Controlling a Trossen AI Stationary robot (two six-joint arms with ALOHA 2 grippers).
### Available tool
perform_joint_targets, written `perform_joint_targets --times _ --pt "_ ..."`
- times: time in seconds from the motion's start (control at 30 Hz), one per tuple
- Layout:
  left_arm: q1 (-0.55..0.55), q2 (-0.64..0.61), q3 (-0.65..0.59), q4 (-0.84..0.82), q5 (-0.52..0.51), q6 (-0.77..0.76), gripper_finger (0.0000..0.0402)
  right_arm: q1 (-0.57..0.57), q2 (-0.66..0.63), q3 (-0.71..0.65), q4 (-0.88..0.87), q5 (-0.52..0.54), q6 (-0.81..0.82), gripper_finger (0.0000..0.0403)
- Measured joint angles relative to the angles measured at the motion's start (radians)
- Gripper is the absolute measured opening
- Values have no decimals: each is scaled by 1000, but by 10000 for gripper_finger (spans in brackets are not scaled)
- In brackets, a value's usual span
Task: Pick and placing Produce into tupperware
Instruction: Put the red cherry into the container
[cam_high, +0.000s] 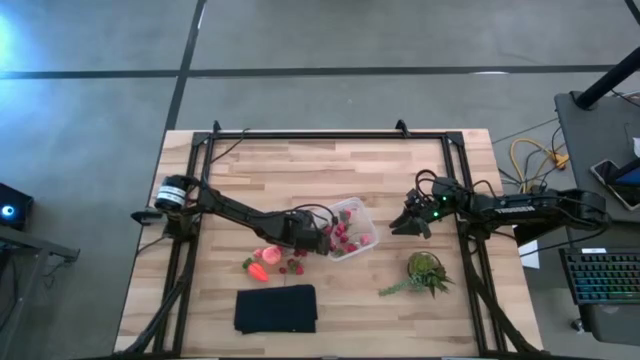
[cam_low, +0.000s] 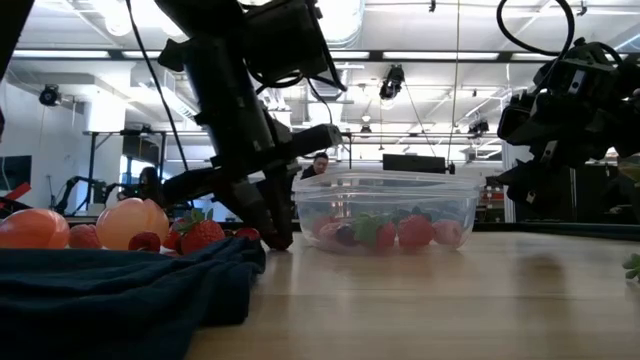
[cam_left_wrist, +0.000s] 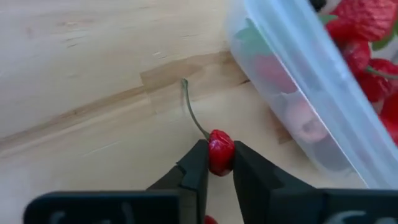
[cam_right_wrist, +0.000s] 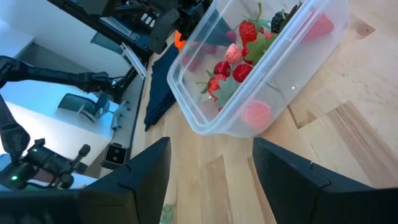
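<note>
Left gripper (cam_left_wrist: 214, 163) pinching a cherry (cam_left_wrist: 220, 151) beside the tub (cam_high: 350, 228).

The tub is sitting mid-table, already holding berries; more produce (cam_high: 268, 261) is lying near the mat (cam_high: 276, 308). The right gripper (cam_high: 412, 222) is waiting just beside the tub, fingers spread. The cherry, on the table, looks light, smooth and slippery, its stem (cam_left_wrist: 193, 112) flimsy, so gripping the round body is wiser.

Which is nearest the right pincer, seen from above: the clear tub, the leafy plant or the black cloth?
From the right pincer:
1. Clear tub, just to its left.
2. Leafy plant, below it, slightly farther.
3. Black cloth, far left, near the table's front edge.
</note>
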Motion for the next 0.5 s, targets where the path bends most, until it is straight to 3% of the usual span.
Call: perform_joint_targets --times 0.13,0.33,0.5 --pt "0 -34 23 -16 -1 77 31 0 0 0 -6 0 4 219" --pt "0 -168 56 -90 -115 136 29 0 0 0 -8 0 8 219" --pt "2 -279 55 -51 -175 287 29 0 2 0 -15 2 7 219"
